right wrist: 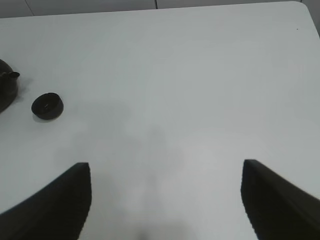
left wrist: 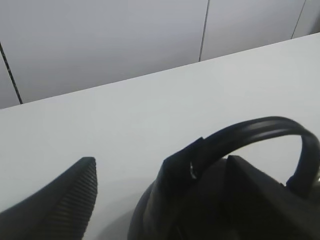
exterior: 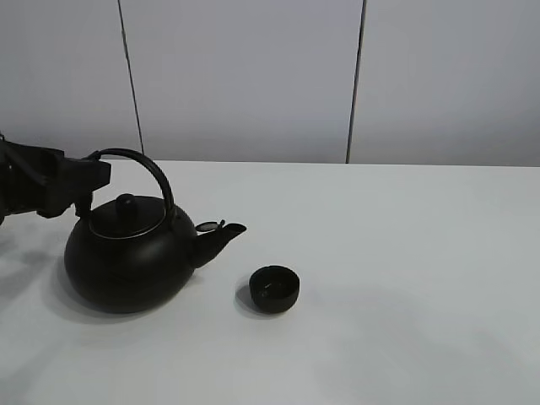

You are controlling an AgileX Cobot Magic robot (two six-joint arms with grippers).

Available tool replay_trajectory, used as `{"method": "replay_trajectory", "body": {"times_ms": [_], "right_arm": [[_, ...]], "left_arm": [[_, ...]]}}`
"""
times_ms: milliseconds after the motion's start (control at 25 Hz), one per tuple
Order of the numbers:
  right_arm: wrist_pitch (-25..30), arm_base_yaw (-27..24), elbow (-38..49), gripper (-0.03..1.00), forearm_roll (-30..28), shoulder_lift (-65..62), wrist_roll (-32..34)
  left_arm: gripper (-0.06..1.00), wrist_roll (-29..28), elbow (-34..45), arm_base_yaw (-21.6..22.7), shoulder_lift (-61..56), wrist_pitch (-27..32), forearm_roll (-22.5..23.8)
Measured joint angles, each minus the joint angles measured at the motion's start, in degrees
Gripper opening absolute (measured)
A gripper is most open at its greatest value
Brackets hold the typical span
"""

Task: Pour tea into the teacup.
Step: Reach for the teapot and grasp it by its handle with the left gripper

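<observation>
The big black kettle [exterior: 126,253] stands on the white table at the left, with its spout pointing right toward the teacup [exterior: 275,288]. The teacup is small, black and low, a short way right of the spout. My left gripper [exterior: 88,187] is open at the left end of the kettle's arched handle [exterior: 148,166]. In the left wrist view the handle [left wrist: 250,131] lies between the open fingers [left wrist: 60,205], close to one of them. My right gripper [right wrist: 165,165] is open and empty, far from the teacup [right wrist: 47,106] and the kettle [right wrist: 6,90]. No tea stream shows.
The white table [exterior: 405,253] ends at a grey panelled wall [exterior: 253,76] behind. The right arm is out of the exterior high view.
</observation>
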Motion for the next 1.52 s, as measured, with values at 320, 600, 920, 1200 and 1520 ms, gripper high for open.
{"method": "replay_trajectory", "body": {"times_ms": [320, 600, 920, 1200, 1520], "right_arm": [[0.04, 0.0, 0.0, 0.57, 0.0, 0.0, 0.0], [0.04, 0.0, 0.0, 0.57, 0.0, 0.0, 0.0], [0.04, 0.0, 0.0, 0.57, 0.05, 0.0, 0.0], [0.04, 0.0, 0.0, 0.57, 0.05, 0.0, 0.0], [-0.02, 0.0, 0.0, 0.57, 0.05, 0.0, 0.0]], "left_arm": [[0.51, 0.81, -1.06, 0.0, 5.77, -3.21, -2.09], [0.43, 1.44, -3.11, -0.13, 5.82, -3.4, -2.27], [0.25, 1.44, -3.11, -0.3, 5.82, -3.17, -0.8], [0.14, 2.54, -3.3, -0.23, 5.82, -2.38, -2.09], [0.14, 2.76, -3.3, -0.23, 4.77, -1.2, -1.96]]}}
